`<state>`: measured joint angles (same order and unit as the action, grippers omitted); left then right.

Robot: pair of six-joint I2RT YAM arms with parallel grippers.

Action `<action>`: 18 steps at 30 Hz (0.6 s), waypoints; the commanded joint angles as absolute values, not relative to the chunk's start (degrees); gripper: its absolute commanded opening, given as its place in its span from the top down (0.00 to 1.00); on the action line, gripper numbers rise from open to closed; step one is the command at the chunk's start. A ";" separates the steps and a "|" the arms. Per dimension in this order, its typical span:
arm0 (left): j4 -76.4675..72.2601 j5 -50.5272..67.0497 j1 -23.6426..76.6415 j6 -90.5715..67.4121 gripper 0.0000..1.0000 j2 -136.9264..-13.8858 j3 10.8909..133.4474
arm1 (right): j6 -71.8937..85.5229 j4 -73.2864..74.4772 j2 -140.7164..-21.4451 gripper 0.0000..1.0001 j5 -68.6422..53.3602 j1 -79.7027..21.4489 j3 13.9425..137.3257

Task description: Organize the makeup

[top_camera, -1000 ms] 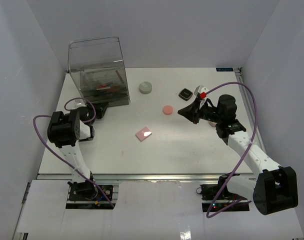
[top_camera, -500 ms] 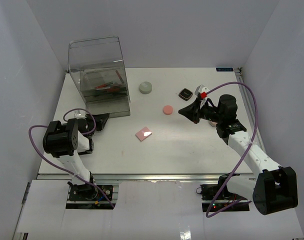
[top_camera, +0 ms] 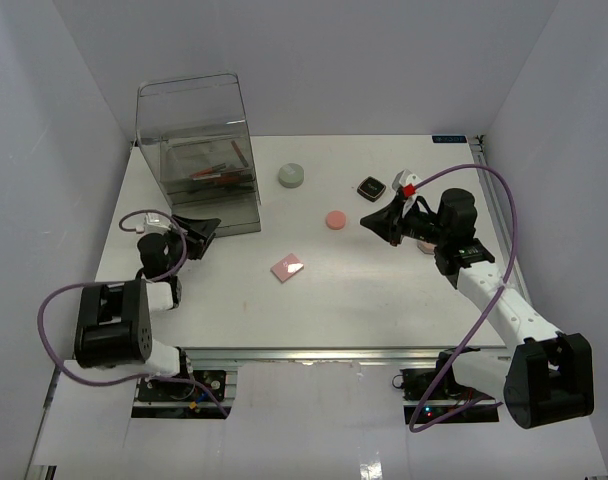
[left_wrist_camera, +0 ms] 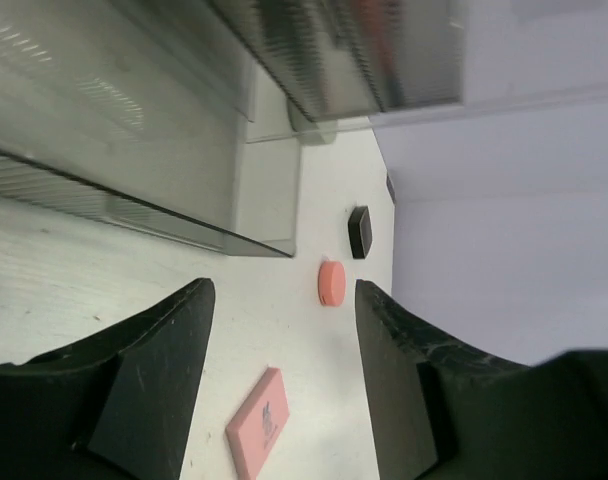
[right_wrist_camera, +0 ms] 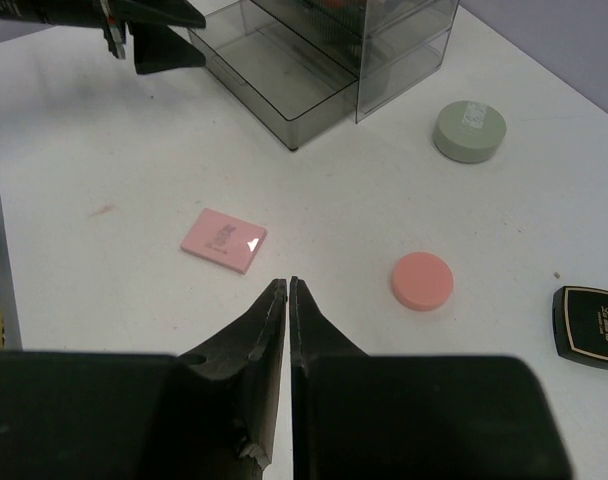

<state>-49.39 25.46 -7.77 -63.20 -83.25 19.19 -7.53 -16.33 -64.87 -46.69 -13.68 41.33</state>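
Pink square compact (left_wrist_camera: pixel 259 435) lay ahead of the left gripper (left_wrist_camera: pixel 282 290), its jaws apart and empty, the right gripper (right_wrist_camera: pixel 288 286) closed on nothing; drawer box (left_wrist_camera: pixel 134 130) contents looked blurred.

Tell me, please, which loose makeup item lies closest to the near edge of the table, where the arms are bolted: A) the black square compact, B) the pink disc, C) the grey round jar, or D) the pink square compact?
D: in the top view the pink square compact sits lowest, well below the pink disc, the black square compact and the grey round jar.
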 commanded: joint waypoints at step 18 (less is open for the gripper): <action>-0.99 27.96 15.93 -16.49 0.02 -63.83 40.21 | -26.76 -3.82 -64.69 0.14 -63.21 -6.74 43.93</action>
<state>-12.05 30.14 7.31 -30.97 -60.06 33.39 -23.86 -5.24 -65.21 -59.37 -8.35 41.58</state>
